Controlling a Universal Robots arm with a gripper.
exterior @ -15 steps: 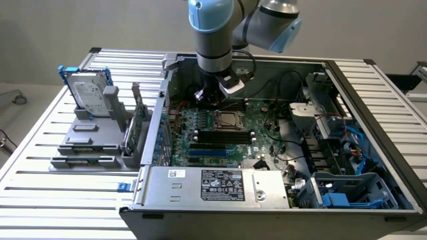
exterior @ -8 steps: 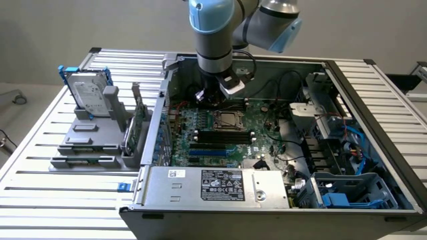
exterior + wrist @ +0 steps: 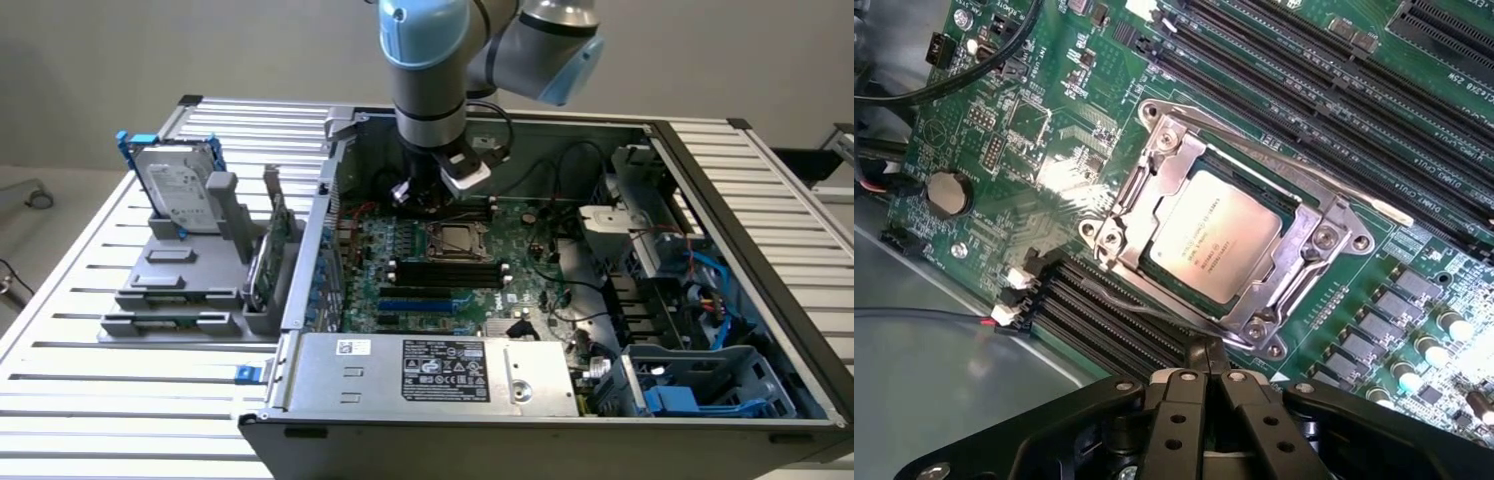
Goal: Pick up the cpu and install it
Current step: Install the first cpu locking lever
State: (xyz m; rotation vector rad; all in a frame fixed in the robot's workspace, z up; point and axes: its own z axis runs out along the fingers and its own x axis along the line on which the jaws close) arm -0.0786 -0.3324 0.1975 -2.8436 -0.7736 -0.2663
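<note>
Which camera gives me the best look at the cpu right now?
The wrist view: the cpu sits in its socket frame, silvery top fully visible. In the exterior view it is a small pale square on the motherboard.

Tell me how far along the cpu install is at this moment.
Done: the cpu already lies flat in its socket on the motherboard. In hand: nothing; the gripper is shut and empty, just above the board beside the socket. Left: not clear whether the socket's metal frame is latched.
</note>
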